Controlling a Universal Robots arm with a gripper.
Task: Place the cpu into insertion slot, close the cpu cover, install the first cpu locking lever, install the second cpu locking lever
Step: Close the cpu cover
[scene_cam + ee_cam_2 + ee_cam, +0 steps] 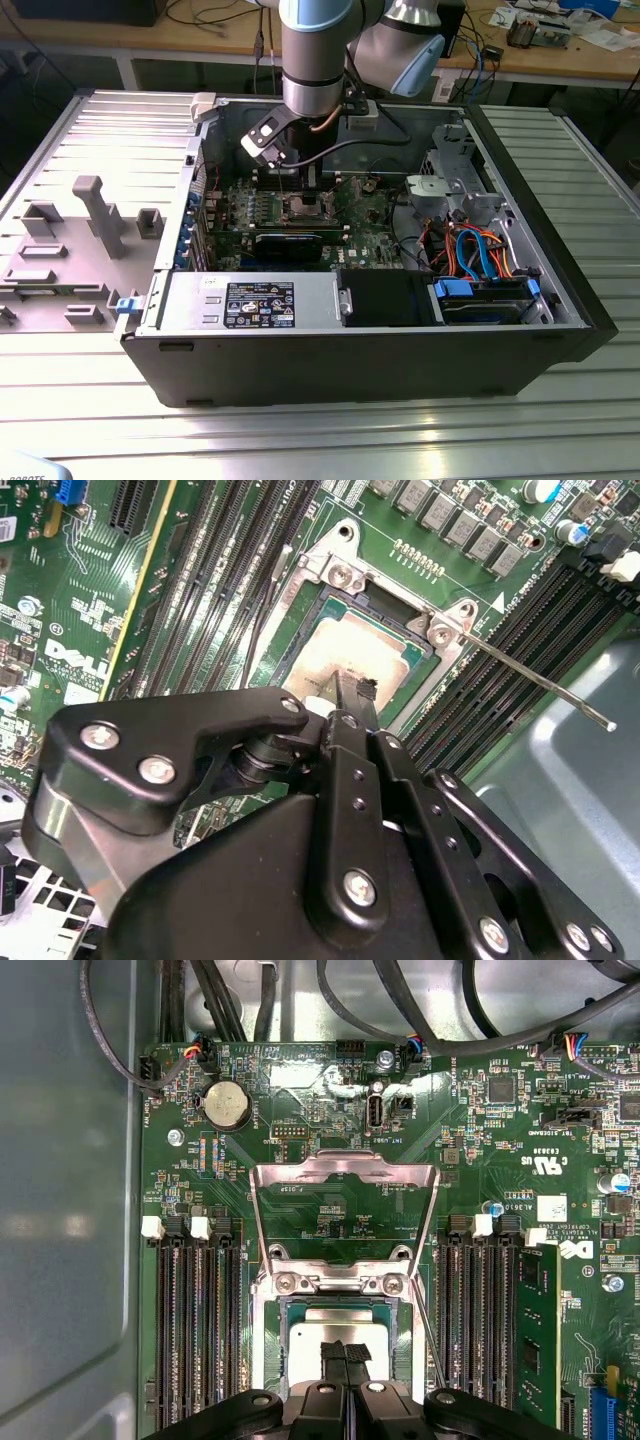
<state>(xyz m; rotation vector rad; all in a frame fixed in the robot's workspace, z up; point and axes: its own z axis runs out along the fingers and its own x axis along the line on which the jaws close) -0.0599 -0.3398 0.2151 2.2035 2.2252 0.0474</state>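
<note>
- Right up close in both wrist views, the gripper [345, 1360] hangs over the socket with its two black fingers [356, 694] pressed flat together and nothing pinched between them.
- Just beneath those tips lies the cpu [340, 1322], silver top up and sitting square inside the insertion slot [265, 1350], already placed.
- Do the tips actually touch the chip's lid? The second wrist view puts them right on it, but I can't say for sure there's contact.
- Behind the socket, the cpu cover [345, 1170] stands swung open on its hinge, with green board showing through its square cut-out, so it isn't closed.
- One thin locking lever [530, 680] juts out free from the socket corner, angled across the memory slots [500, 630] towards the grey case wall.
- More black memory slots flank the socket on either side across the green motherboard [480, 1130], and a round coin battery [226, 1105] sits beyond the cover.
- In the exterior view, the arm [315, 60] reaches straight down into the open computer case [350, 370], which lies on a ribbed metal table [300, 440].
</note>
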